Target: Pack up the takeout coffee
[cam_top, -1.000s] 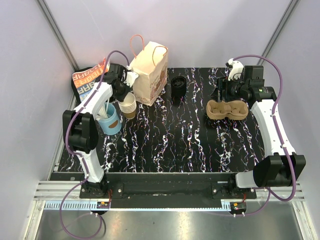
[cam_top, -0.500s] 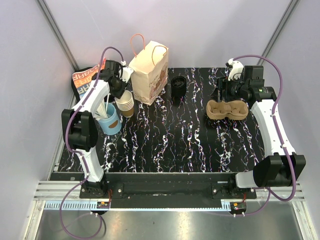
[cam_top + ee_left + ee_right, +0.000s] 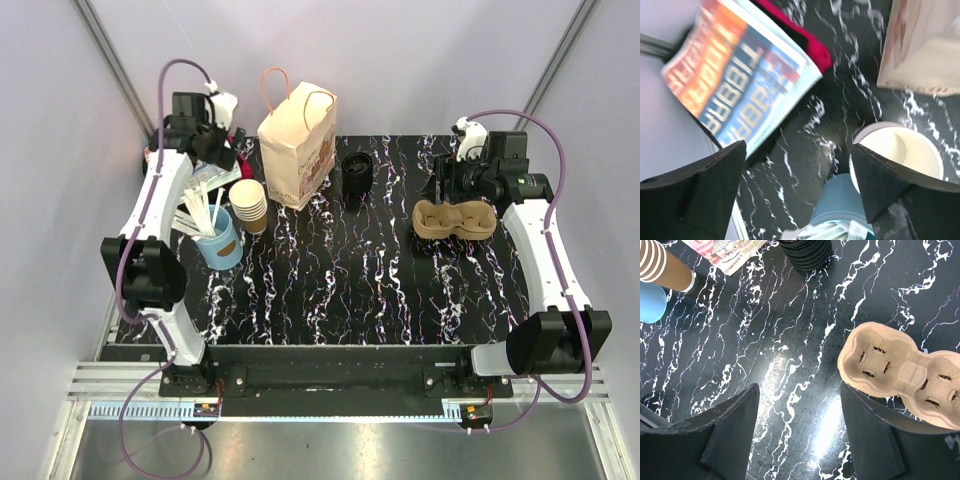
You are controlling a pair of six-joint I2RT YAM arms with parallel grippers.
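No takeout coffee shows in any view. My left gripper (image 3: 212, 152) (image 3: 800, 185) hangs open and empty high over the back-left corner. Below it are the stack of lidless brown paper cups (image 3: 250, 205) (image 3: 900, 150) and the blue cup of white sticks (image 3: 220, 240) (image 3: 845, 200). My right gripper (image 3: 445, 185) (image 3: 800, 435) is open with nothing in it, hovering over bare table just left of the pulp cup tray (image 3: 455, 220) (image 3: 900, 370), whose holes are empty.
A paper bag (image 3: 298, 145) (image 3: 925, 45) with orange handles stands at the back, right of the cup stack. A stack of black lids (image 3: 357, 175) (image 3: 807, 252) sits mid-back. A colourful magazine (image 3: 740, 85) and a red item (image 3: 800, 35) lie in the back-left corner.
My left gripper opened wide and drew up and back-left, away from the cup stack and bag, toward the corner. The right arm has not moved.
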